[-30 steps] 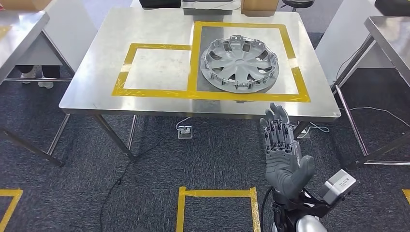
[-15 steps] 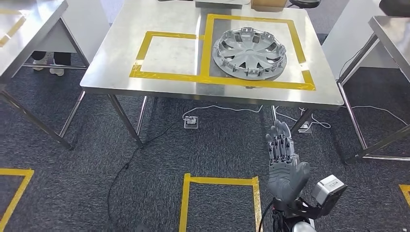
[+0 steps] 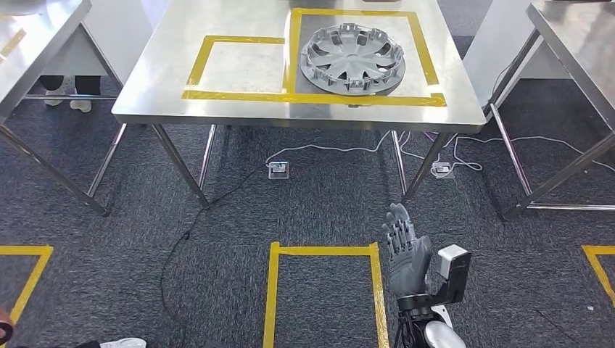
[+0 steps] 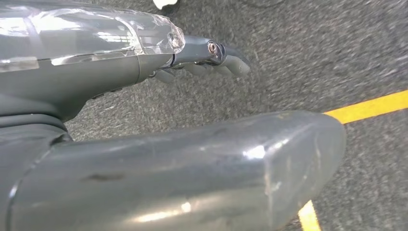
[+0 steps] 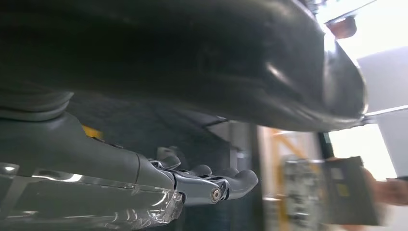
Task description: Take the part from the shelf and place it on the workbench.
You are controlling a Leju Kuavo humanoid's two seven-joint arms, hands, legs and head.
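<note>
Hubcap (image 3: 352, 59): flat on bench (image 3: 152, 87), inside yellow-taped square. Right hand (image 3: 406, 250): empty, fingers extended. Left hand (image 4: 207, 60): empty, fingers loosely extended.

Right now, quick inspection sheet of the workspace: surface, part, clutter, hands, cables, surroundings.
Surface: steel workbench marked with two yellow tape rectangles, the right one larger.
Job's things: grey wheel cover lies flat inside the larger rectangle.
Clutter: nothing seen on the bench besides the part.
Hands: right hand raised over the carpet short of the bench, fingers extended, holding nothing; left hand hangs over the carpet, holding nothing.
Cables: white cables and a black cable run on the floor under the bench.
Surroundings: steel tables on both sides; yellow tape box on the carpet.
</note>
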